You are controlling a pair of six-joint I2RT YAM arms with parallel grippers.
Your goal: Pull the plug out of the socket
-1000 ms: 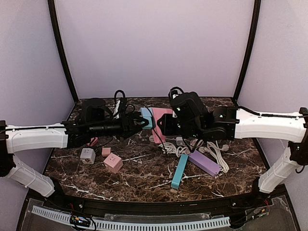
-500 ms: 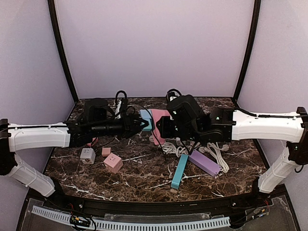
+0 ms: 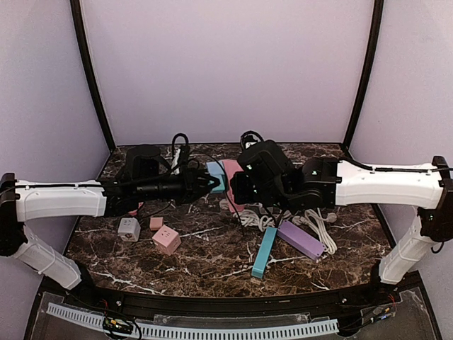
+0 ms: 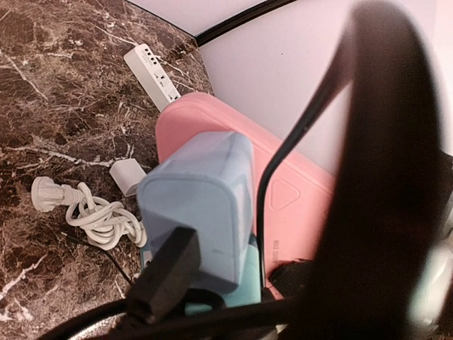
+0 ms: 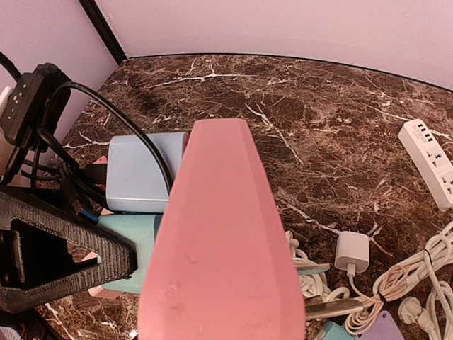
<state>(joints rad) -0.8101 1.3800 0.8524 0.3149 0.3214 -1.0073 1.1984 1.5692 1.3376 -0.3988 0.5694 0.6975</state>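
Light-blue plug (image 4: 202, 212), seated in the pink socket (image 5: 219, 241) and held aloft at mid-frame of the top view: judged light, rigid and smooth-sided, best gripped across its flat flanks. The socket is pinched by the right gripper (image 3: 239, 185); the left gripper (image 3: 208, 183) is set at the plug, but it cannot be told whether it is closed on it. A black cable (image 5: 134, 134) is draped across the plug, and a white power strip (image 4: 152, 71) and coiled cord (image 4: 85, 209) are noted on the table (image 3: 212, 248).

Even bright lt; soft shadows; near foregrnd blurred

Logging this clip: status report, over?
Right gripper grips pink strip, raised. Left gripper at blue plug, grip unclear. Plug not yet out. Black cable beside plug.
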